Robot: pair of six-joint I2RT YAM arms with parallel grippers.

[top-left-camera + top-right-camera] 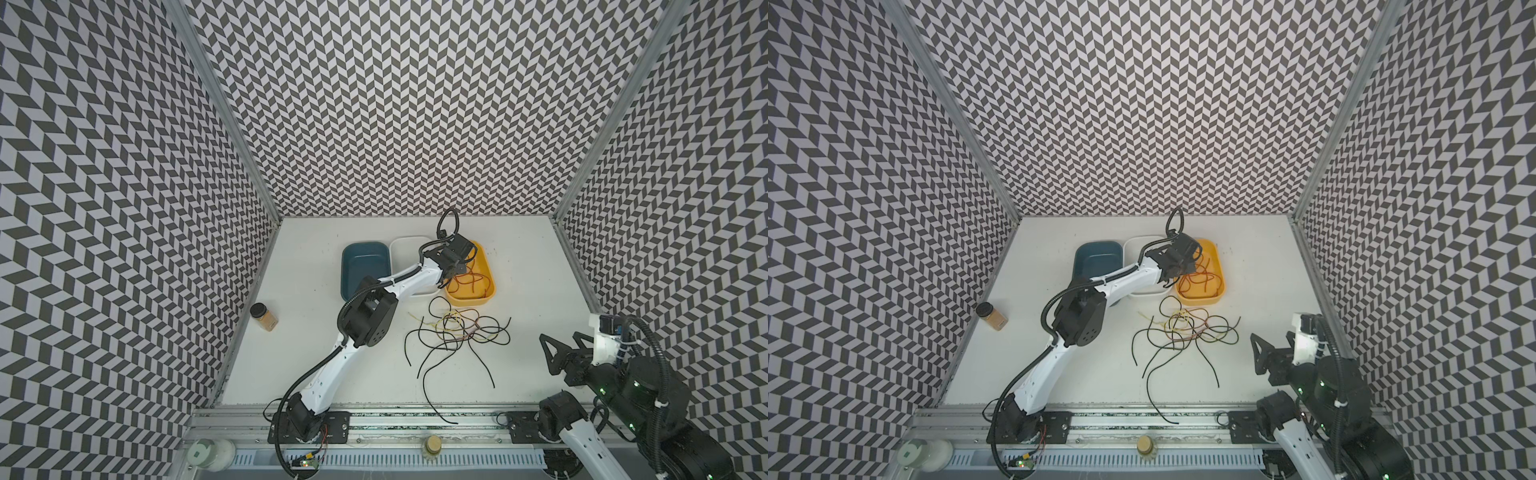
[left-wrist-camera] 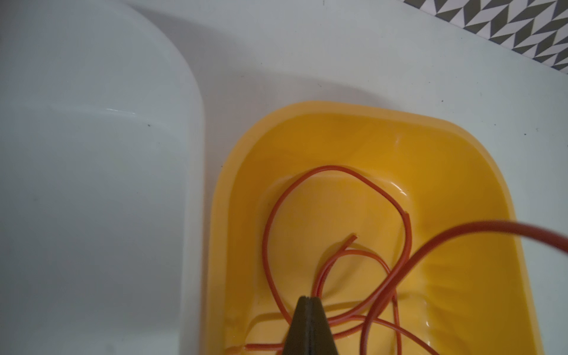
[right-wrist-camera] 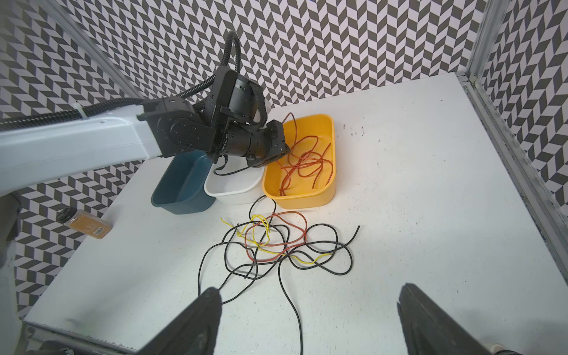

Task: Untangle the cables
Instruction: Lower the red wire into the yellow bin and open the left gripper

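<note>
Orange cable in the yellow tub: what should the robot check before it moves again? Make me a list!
1. left gripper pinched shut on the orange cable: ok.
2. Held cable above the yellow tub: ok.
3. right gripper open, apart from the cable pile: ok.
4. Pile untangled: not ok; black, yellow and orange strands cross.
5. black cable end on the table: not ok; it lies over the front rail.

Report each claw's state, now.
Left claw: shut on a red cable, over the yellow tray.
Right claw: open, empty.
</note>
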